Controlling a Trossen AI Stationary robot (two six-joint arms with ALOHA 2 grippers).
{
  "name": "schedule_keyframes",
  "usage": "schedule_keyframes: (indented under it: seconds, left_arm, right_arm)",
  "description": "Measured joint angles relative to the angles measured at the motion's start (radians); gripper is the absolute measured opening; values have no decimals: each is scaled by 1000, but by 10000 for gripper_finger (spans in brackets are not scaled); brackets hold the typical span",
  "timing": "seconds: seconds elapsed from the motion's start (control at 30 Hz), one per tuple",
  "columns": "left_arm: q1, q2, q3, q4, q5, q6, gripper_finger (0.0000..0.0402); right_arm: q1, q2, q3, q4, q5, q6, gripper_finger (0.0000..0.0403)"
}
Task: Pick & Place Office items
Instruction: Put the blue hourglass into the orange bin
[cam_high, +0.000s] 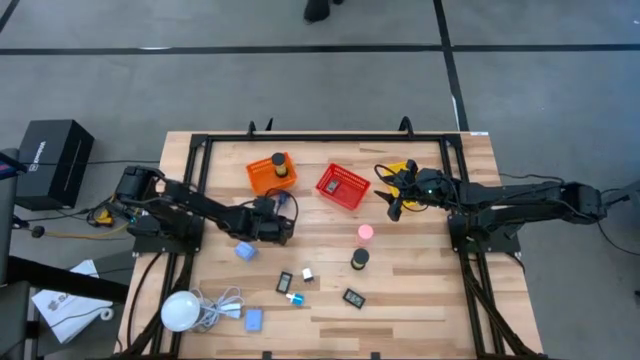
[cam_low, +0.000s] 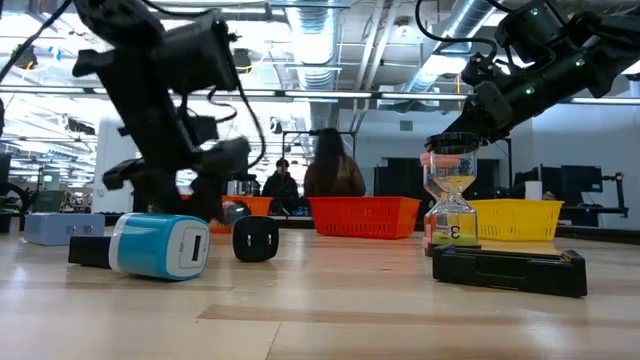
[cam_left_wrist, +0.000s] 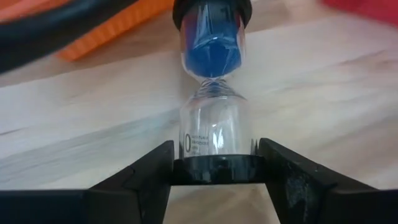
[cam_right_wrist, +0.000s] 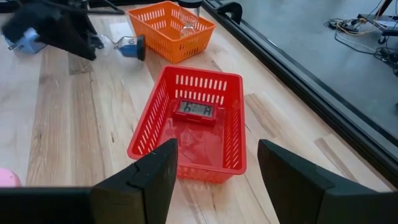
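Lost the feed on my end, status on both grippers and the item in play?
Left gripper shut on blue hourglass, beside orange basket. Right gripper open, empty, over red basket. Nothing blocking.

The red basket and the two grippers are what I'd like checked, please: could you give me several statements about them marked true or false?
1. The left gripper is shut on a sand timer holding blue sand. True.
2. The red basket is empty. False: a small digital clock lies inside it.
3. The right gripper is open and holds nothing. True.
4. The orange basket sits to the right of the red basket in the high view. False: it sits to its left.
5. The pink sand timer is inside the yellow basket. False: it stands on the bare table.
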Motion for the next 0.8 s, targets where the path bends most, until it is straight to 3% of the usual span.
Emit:
schedule_keyframes:
  seconds: [0.3,0.63,0.8]
  left_arm:
    - [-3,-149,42,4,-25,191,211]
    - [69,-318,48,-5,-26,418,213]
    - [129,-398,47,-70,52,441,211]
  right_arm:
    - [0,0,0,-3,-1,0,214]
    - [0,0,0,-9,-3,11,214]
    - [1,0,0,-18,-5,26,214]
